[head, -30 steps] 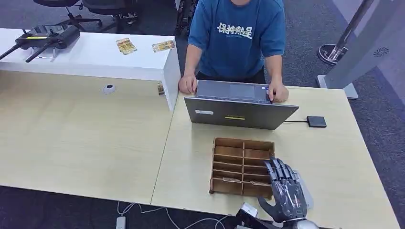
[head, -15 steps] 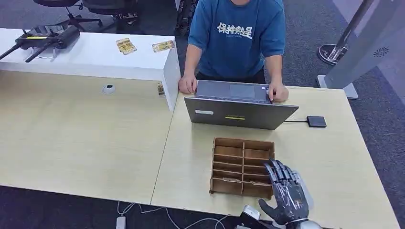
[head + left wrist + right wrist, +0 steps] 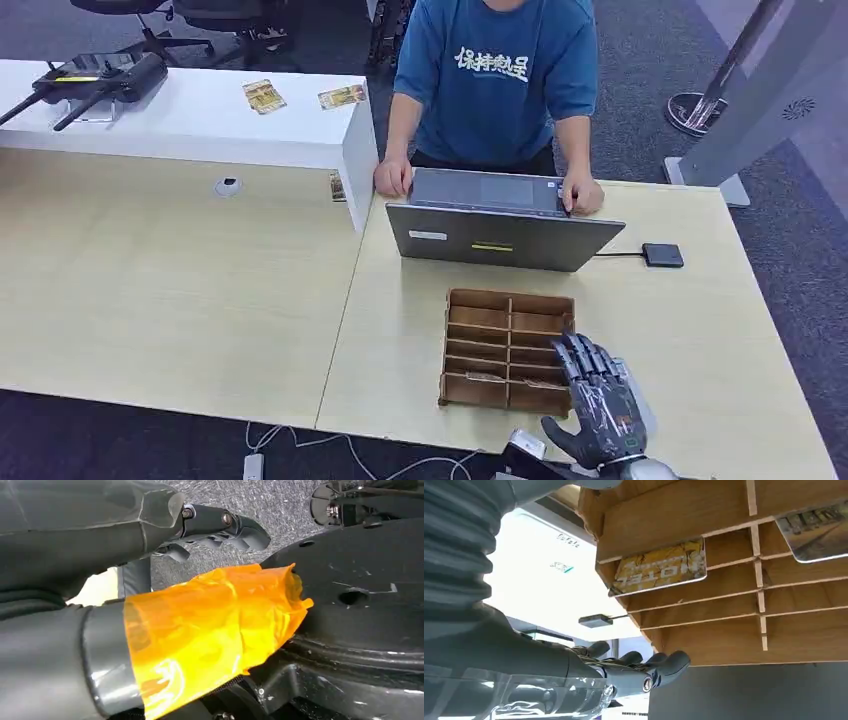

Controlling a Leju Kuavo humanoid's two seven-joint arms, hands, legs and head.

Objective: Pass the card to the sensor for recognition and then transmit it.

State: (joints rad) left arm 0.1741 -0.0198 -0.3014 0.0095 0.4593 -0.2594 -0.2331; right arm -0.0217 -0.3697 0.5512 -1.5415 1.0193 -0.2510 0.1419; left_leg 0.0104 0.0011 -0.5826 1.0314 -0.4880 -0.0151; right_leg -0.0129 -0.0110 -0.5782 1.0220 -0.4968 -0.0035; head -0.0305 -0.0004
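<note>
— Dark fingers on the right hand, spread apart and holding nothing; they lie against the near right corner of the wooden organiser.

— And the card?

— A yellow card with dark marbling and printed letters sits in one slot of that organiser, plain from the right wrist view. A second card, greyer, sits in a neighbouring slot.

— What's it all standing on?

— A pale wood table, organiser near its front edge. Behind it a grey laptop with a person in a blue shirt resting both hands on it, and a small black sensor box on a cable toward the table's right edge. A white counter at the far left corner carries two more cards; grey carpet all round.

— The left hand?

— The left hand hangs over the carpet, fingers open and holding nothing, orange tape round the thumb.
</note>
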